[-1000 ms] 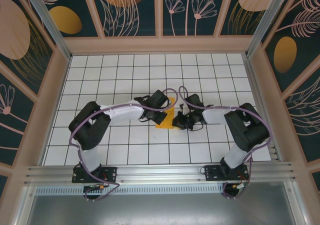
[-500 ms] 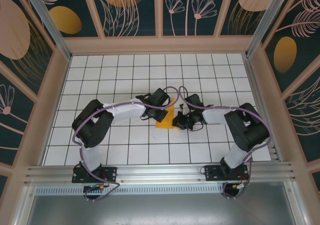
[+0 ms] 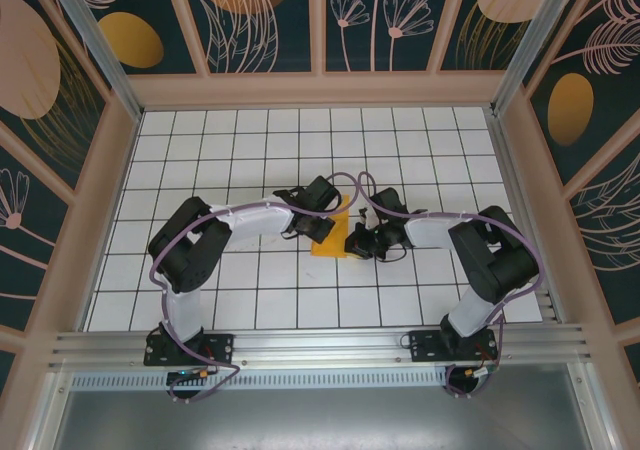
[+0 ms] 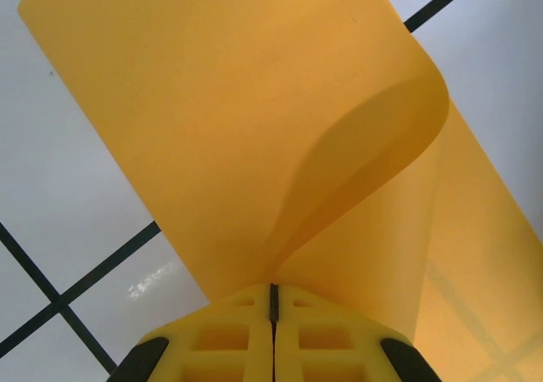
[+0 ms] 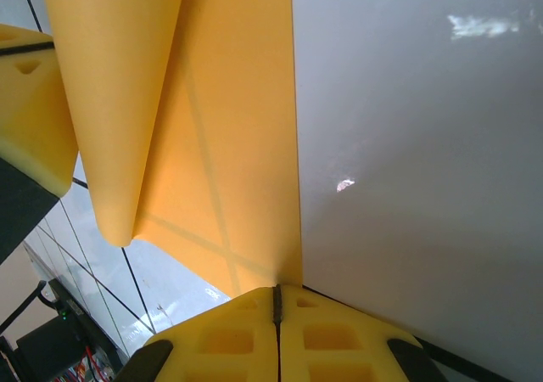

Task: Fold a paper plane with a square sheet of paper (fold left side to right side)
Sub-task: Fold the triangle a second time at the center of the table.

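The square sheet of paper lies at the middle of the white grid table, orange-yellow between the two grippers. In the left wrist view its left part is lifted and curls over towards the right, and its edge runs into the seam of my left gripper, which is shut on it. My left gripper is over the sheet's left half. My right gripper is shut, its tips down on the sheet's flat right edge. Faint grid lines show through there. My right gripper sits just right of the sheet.
The white grid table has free tiles all around the sheet. Patterned walls enclose it on three sides. A metal rail with both arm bases runs along the near edge. One yellow finger of the left gripper stands close by in the right wrist view.
The left arm's elbow and forearm have shifted a little to the right, carrying the held edge slightly further over the sheet. The right arm has not moved.
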